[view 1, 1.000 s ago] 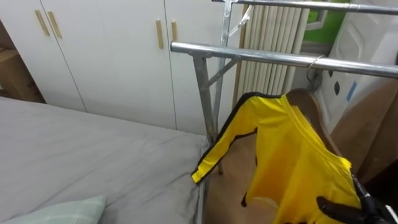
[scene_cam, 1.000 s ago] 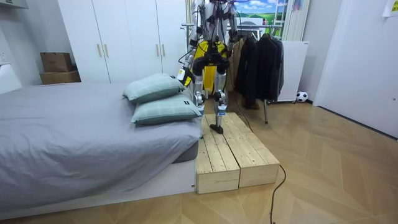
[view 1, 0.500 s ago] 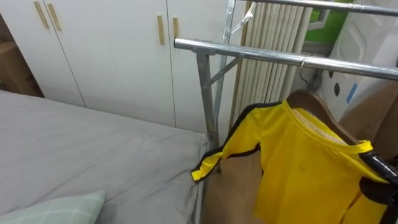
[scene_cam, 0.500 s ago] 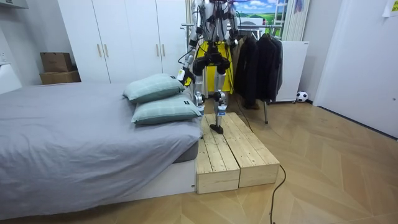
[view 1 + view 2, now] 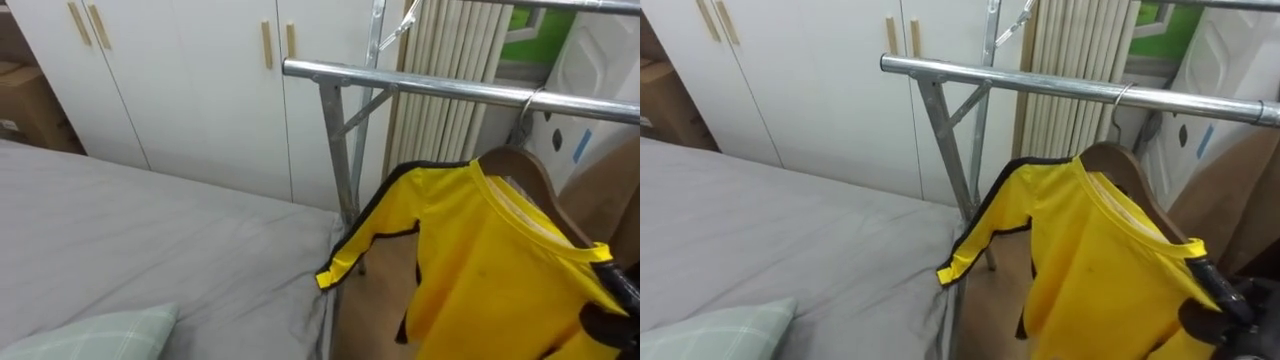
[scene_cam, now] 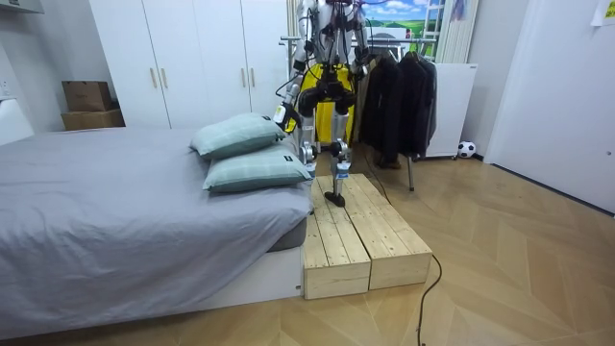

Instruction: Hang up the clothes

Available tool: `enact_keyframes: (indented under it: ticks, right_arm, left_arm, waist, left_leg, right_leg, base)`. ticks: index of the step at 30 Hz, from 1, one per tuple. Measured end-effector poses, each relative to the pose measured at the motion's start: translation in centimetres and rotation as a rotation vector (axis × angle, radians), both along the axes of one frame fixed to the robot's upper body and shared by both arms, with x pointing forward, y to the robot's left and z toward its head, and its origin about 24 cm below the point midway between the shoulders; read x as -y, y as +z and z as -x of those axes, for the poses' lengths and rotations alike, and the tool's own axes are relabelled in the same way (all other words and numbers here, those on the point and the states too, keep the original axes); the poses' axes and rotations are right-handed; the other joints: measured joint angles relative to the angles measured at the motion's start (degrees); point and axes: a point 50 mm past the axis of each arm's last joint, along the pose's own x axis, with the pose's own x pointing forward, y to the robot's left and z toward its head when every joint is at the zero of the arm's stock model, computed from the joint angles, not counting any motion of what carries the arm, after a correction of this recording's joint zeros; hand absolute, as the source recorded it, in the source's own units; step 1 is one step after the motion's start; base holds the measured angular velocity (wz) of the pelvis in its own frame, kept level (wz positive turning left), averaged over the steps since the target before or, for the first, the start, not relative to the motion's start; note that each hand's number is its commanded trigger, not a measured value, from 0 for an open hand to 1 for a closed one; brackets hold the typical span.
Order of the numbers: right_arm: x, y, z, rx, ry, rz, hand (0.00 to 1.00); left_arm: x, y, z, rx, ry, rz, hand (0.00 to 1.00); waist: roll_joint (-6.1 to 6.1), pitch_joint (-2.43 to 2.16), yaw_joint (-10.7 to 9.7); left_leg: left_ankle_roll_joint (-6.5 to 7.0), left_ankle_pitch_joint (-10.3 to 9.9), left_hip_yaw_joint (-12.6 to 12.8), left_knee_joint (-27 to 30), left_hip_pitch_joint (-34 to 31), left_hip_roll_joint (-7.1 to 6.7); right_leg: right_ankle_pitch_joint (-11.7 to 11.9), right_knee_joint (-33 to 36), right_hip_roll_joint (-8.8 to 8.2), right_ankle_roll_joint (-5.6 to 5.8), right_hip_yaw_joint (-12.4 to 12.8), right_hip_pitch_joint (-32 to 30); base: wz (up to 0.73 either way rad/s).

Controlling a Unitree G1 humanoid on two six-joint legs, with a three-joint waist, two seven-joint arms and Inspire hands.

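The right hand (image 5: 1212,308) clasps the yellow shirt (image 5: 1090,270) at its shoulder end.

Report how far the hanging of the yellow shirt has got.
Done: the yellow shirt is on its wooden hanger, and the hanger's hook appears to sit over the metal rail. In hand: the right hand grips the shirt's shoulder end. Left: let go and draw the hand back; the hanger sits tilted, so it may need settling.
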Motion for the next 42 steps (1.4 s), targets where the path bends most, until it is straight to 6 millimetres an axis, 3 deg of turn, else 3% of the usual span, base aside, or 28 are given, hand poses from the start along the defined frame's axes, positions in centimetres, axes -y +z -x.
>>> enact_keyframes:
  ticks: [5, 8, 13, 22, 30, 42]
  right_arm:
    - [0.1, -0.7, 0.2, 0.063, -0.032, -0.242, 0.0]
    - [0.2, -1.5, 0.7, 0.139, -0.091, -0.475, 0.0]
    - [0.6, -4.2, 3.3, 0.238, -0.225, -0.812, 0.0]
    - [-1.1, -6.2, 4.9, 0.445, -0.293, -1.171, 0.0]
    - [-2.5, -7.5, 6.3, 0.511, -0.292, -1.285, 0.0]
    - [-2.7, -8.1, 7.4, 0.459, -0.279, -1.267, 0.0]
  left_arm:
    - [-0.3, 0.1, 0.2, -0.001, 0.008, 0.005, 0.0]
    - [-0.4, 0.1, 0.3, -0.012, -0.014, 0.001, 0.0]
    - [-0.5, 0.2, 0.4, -0.01, -0.001, -0.001, 0.0]
    - [-0.3, 0.1, 0.4, -0.01, -0.001, 0.013, 0.0]
    - [0.0, 0.0, 0.3, -0.004, 0.006, 0.019, 0.0]
    - [0.4, -0.1, 0.2, 0.013, 0.066, 0.017, 0.0]
  waist:
    - [-0.08, -0.05, -0.7]
    - [-0.09, -0.09, -0.7]
    - [0.17, 0.02, -0.8]
    - [0.84, 0.12, -0.7]
    - [2.02, 0.06, -0.8]
    - [1.8, 0.02, -0.9]
  left_leg:
    - [0.0, 0.0, 0.2, -0.1, 0.0, 0.0]
    - [0.0, 0.0, 0.0, -0.1, 0.1, 0.01]
    - [0.0, 0.0, -0.3, -0.1, 1.3, -0.1]
    - [-0.01, 0.0, 0.6, -0.1, 1.3, -0.02]
    - [0.0, 0.0, 0.6, -0.1, 1.4, -0.05]
    - [0.0, 0.0, 1.3, -0.1, 1.7, -0.1]
  right_leg:
    - [0.1, -0.6, -0.08, -0.11, 0.0, 0.2]
    - [0.1, -0.8, -0.08, -0.15, -0.1, 0.4]
    - [0.1, -1.8, -0.21, -0.21, -0.6, 2.2]
    - [0.0, -1.7, -0.21, -0.28, -0.5, 2.3]
    - [0.0, -1.7, -0.23, -0.3, -0.4, 2.3]
    - [0.0, -1.6, -0.25, -0.23, 0.3, 2.2]
  base:
    - [0.0]
    - [0.0]
    - [0.07]
    - [-0.01]
    - [0.0]
    - [-0.02]
